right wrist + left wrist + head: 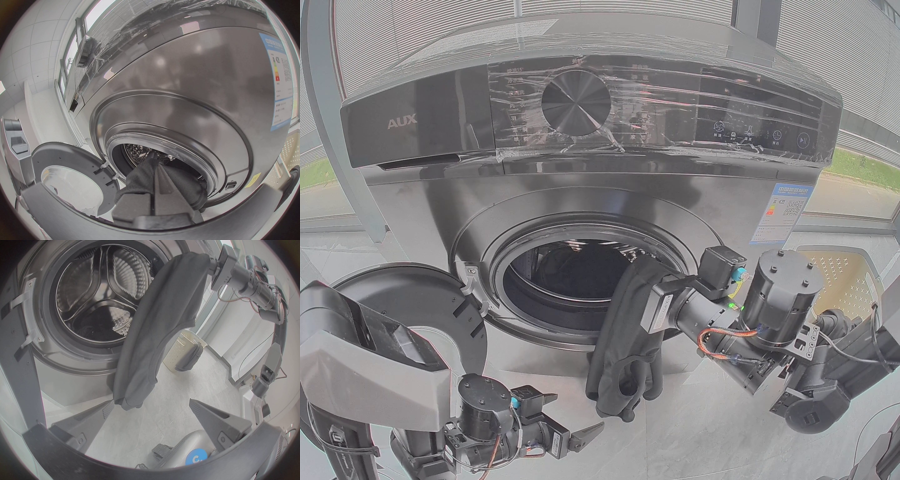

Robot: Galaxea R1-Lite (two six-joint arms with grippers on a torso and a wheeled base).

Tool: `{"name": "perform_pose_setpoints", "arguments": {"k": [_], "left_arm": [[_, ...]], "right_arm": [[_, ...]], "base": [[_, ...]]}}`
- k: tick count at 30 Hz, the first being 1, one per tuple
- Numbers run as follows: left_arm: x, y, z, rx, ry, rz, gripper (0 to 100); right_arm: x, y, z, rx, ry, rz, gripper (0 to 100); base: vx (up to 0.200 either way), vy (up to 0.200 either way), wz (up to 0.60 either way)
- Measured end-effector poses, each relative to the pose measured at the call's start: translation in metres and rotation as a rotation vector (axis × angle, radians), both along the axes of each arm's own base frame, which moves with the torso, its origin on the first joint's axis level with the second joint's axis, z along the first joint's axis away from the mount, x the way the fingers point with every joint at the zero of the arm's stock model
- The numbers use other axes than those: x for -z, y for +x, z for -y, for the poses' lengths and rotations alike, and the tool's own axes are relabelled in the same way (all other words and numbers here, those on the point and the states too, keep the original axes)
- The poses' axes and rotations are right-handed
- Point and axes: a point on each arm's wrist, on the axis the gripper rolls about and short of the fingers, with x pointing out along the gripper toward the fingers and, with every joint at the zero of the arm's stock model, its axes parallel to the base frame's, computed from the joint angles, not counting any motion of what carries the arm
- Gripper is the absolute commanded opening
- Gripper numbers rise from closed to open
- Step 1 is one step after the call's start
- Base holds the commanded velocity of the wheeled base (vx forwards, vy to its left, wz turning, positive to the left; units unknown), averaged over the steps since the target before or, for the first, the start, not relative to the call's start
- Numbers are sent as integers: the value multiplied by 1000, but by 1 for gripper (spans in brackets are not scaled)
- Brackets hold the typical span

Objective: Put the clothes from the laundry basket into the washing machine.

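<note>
Here, right claw (pixel 155 184) clamping dark garment (pixel 625 337), washing machine (pixel 425 200), blue label (pixel 781 214)

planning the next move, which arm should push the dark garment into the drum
Probably right. The right gripper is shut on the dark garment at the drum opening, most of it hanging outside. The left gripper sits open, near the garment's hanging lower end.

Glossy metal washing machine (pixel 487 194); matt dark cloth garment (pixel 625 337); perforated plastic basket (pixel 847 275).
</note>
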Motion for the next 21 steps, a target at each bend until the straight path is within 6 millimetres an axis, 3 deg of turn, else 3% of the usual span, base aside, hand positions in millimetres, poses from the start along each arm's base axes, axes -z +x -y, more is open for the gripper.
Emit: {"name": "perform_pose_setpoints", "arguments": {"k": [6,21], "left_arm": [[7,6,3,-11,13,-3,100],[29,45,23,-41,-25,33,100]], "right_arm": [[-3,-1,-5,-10,18,9,0],[-5,-9,-13,-44,42,15,0]], "base": [[0,0,0],[0,0,0]]}}
